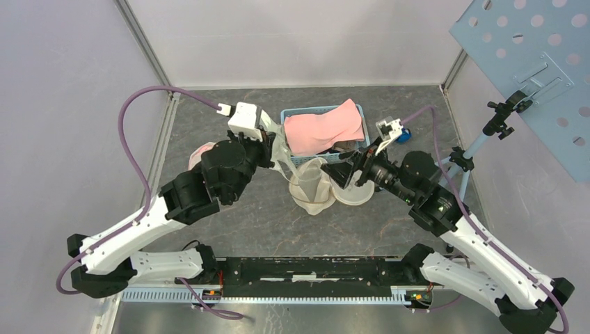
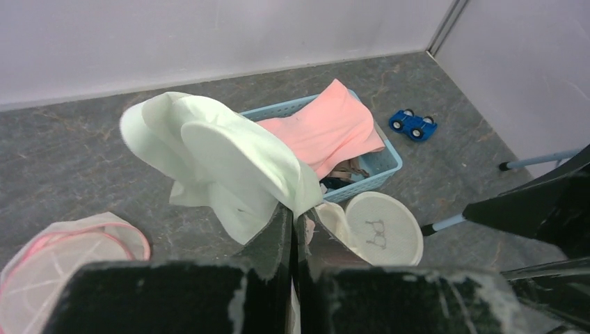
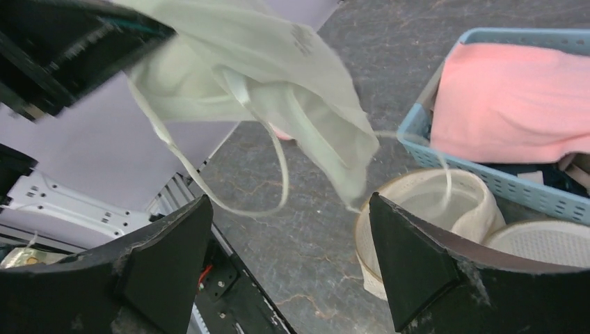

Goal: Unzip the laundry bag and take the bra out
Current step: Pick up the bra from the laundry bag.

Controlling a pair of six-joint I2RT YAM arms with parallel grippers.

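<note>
The top external view looks steeply down from high on the near side of the blue basket (image 1: pixel 299 110), which sits mid-frame. Both wrist views look down on that basket from above; all three share it.

One bra (image 2: pixel 229 153), basket (image 3: pixel 511 183), pink cloth (image 2: pixel 334 129), toy car (image 2: pixel 412 124) each; two laundry bags: white bag (image 3: pixel 480 203), pink-rimmed bag (image 2: pixel 66 254).

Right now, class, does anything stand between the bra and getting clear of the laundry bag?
Nothing solid. The left gripper holds the bra above the open laundry bag; only a thin strap seems to trail down toward the bag's mouth.
</note>
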